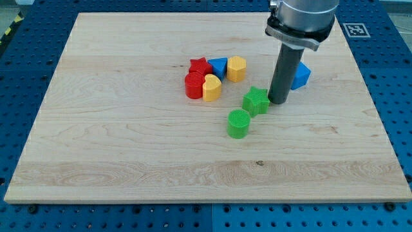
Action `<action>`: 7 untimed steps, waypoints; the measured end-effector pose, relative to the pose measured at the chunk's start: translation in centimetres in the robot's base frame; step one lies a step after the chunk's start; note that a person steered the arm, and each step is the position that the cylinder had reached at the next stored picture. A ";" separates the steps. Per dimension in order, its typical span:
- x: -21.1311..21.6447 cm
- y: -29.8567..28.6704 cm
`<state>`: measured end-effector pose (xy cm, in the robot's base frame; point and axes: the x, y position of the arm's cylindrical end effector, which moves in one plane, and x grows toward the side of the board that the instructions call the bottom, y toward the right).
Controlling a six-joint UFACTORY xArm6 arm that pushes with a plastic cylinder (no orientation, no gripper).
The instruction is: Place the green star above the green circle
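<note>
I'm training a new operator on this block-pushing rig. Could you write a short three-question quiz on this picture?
1. True or false: my tip is at the view's right of the green star.
2. Which block stands nearest the green circle? A) red star B) green star C) blue block
3. Fill in: the rod partly hides a ____ block.

Key: 1 true; 2 B; 3 blue.
</note>
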<state>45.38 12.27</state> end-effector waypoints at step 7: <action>0.5 -1.7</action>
<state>45.90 10.58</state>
